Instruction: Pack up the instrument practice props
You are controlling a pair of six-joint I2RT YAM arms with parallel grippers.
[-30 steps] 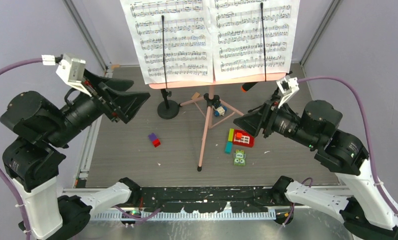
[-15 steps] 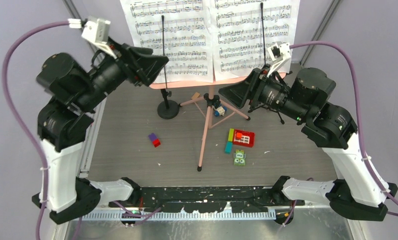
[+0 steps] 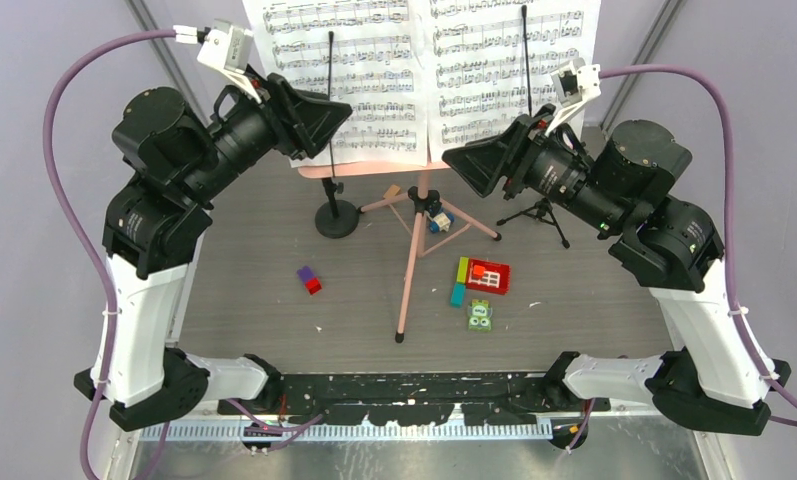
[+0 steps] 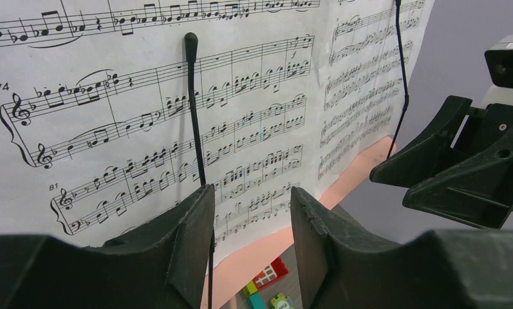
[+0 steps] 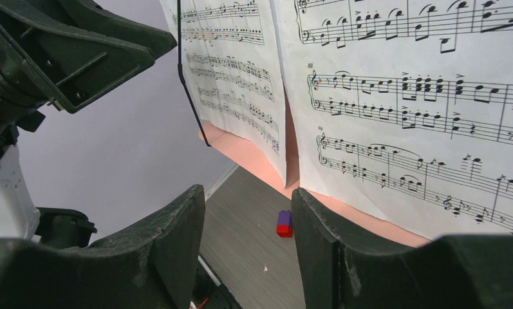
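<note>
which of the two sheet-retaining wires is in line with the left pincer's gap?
The left-hand wire, over the left note sheet; its lower end runs down between the left pincer fingers. The other wire crosses the right sheet.

The note sheets [image 3: 424,75] look like plain matt paper, gripper fingers [image 4: 183,251] are matt black plastic with a slightly grainy finish, and the table [image 3: 254,310] looks like grey wood-grain.

Two white note sheets [image 3: 424,70] stand upright, top centre, on a pink tripod stand [image 3: 410,270]; black mic supports [image 3: 336,215] below.
</note>
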